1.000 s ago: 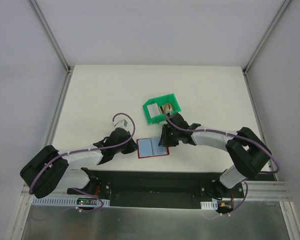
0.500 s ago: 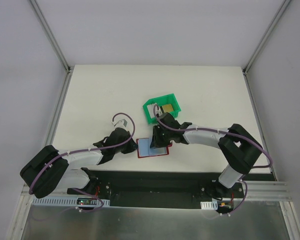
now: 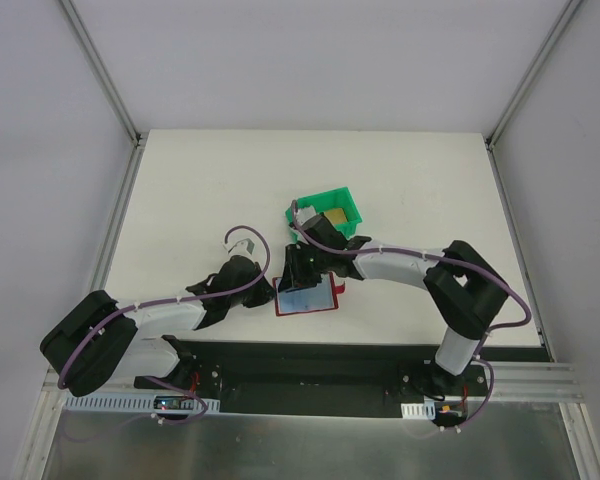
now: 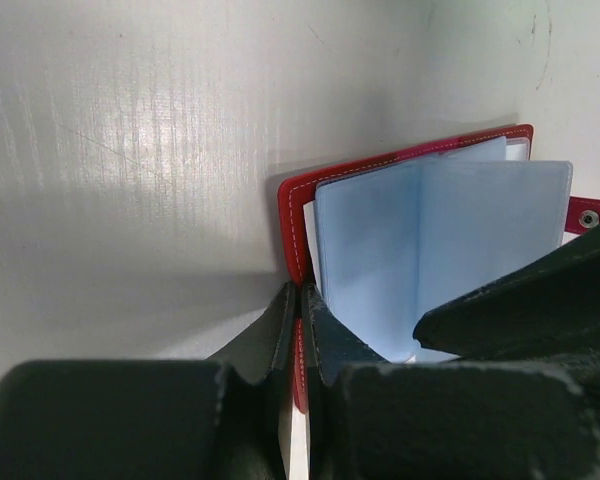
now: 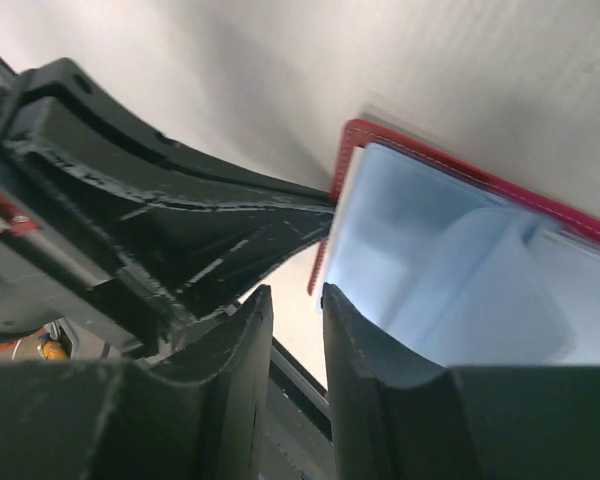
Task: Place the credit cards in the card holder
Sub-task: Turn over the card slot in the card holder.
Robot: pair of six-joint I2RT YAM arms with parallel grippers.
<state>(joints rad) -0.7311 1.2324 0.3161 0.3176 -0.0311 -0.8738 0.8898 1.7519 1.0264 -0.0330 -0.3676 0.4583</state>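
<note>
My left end effector point(image 4: 300, 302) is pressed together on the near red edge of the card holder point(image 4: 435, 235), pinching that cover between its fingers. The holder lies open on the counter point(image 3: 200, 190), pale blue pockets facing up, its snap tab point(image 4: 588, 216) sticking out at the right side.

My right end effector point(image 5: 294, 300) hangs just over the holder's left half, close beside my left one. Its jaws stand a narrow gap apart, with bare counter showing between them. Its right finger sits at the rim of the blue pocket; I cannot tell whether it touches.

Behind the holder stands a green bin point(image 3: 345, 197) with a golden credit card point(image 3: 335, 214) inside, its near left corner partly hidden by my right end effector.
</note>
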